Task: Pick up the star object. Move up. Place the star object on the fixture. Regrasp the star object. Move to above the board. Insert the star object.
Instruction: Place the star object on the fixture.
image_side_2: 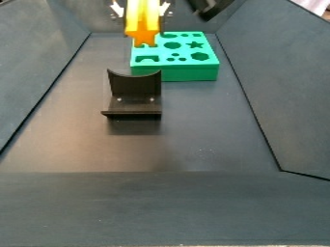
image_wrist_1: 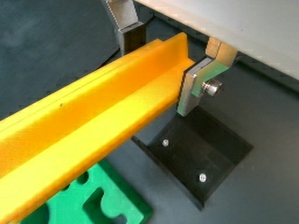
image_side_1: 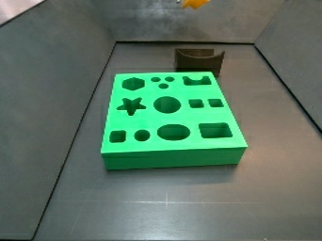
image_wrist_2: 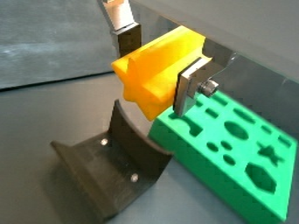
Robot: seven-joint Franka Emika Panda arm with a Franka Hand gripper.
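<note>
Wrist views: gripper (image_wrist_1: 163, 63) pinching star object (image_wrist_1: 87, 118), lifted above fixture (image_wrist_2: 111, 171), near board (image_wrist_2: 233, 153). Pick & lift look done; placing, regrasp, insert left.

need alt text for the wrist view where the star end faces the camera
The tool grips the orange-yellow star object between its silver fingers, star-shaped end facing the camera, held in the air. Below sit the dark fixture and the green board.
</note>
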